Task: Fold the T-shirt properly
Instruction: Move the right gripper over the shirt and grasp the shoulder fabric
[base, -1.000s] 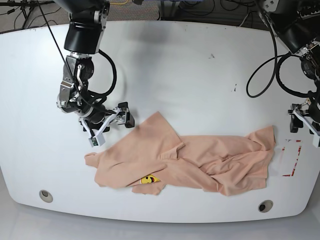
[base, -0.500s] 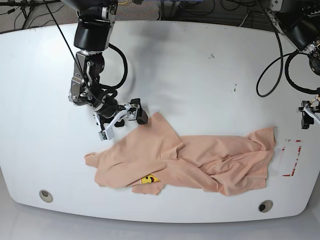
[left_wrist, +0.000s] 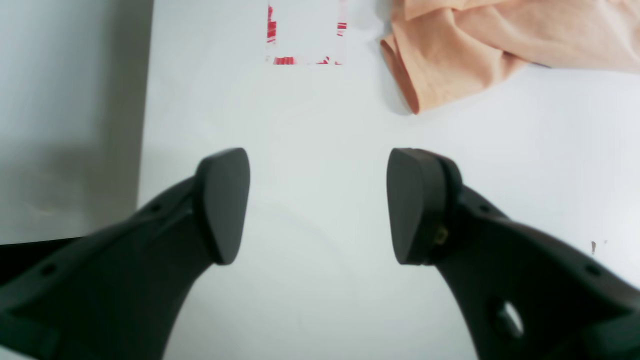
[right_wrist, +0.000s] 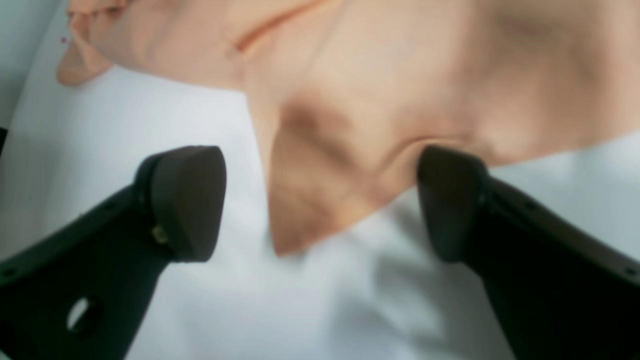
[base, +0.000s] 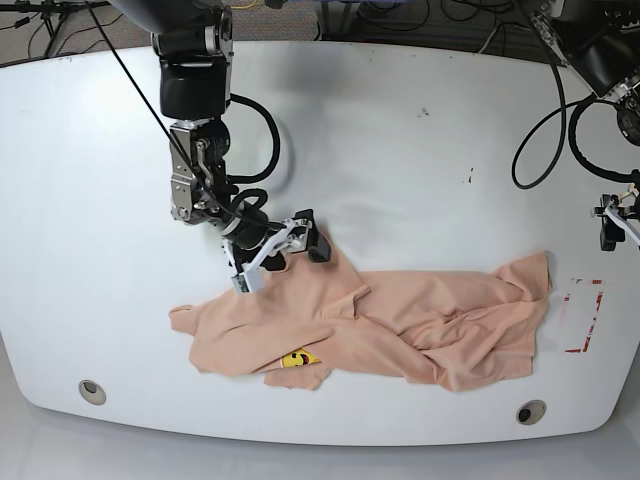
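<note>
base view: red marking beside t-shirt

Crumpled T-shirt lies under the open right end effector.

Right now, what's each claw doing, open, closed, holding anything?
Left claw: open, empty, over bare table.
Right claw: open, straddling a corner of the T-shirt, not gripping it.

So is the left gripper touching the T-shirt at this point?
Apart. The left wrist view shows the left gripper open over bare table, with white surface between its fingertips and the T-shirt corner.
</note>
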